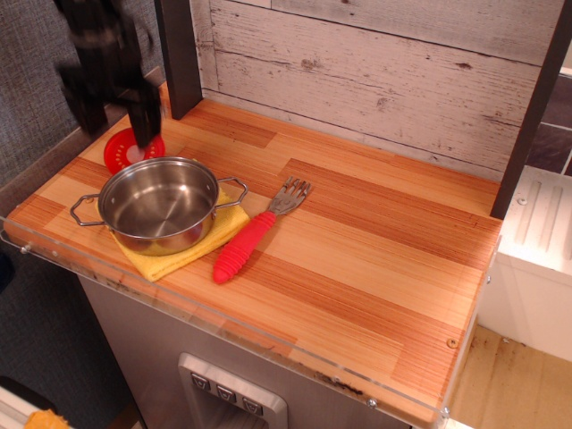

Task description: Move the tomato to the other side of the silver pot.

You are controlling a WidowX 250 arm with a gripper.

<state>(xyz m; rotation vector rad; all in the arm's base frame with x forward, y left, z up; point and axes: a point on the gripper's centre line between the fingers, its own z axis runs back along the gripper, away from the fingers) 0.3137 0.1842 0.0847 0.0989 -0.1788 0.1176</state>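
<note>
The tomato (pixel 130 149) lies on the wooden counter just behind the silver pot (pixel 159 202), at the far left, with its flat cut face up and its pale centre showing. The pot's rim hides the tomato's near edge. My gripper (pixel 117 120) hangs just above the tomato and is blurred by motion. Its two dark fingers (pixel 147 114) stand apart and hold nothing. The pot is empty and upright, with a wire loop handle on each side.
The pot stands on a yellow cloth (pixel 195 250). A fork with a red ribbed handle (pixel 246 243) lies to the right of the pot. A dark post (pixel 179 54) stands behind the tomato. A white plank wall (pixel 375 63) backs the counter (pixel 375 268).
</note>
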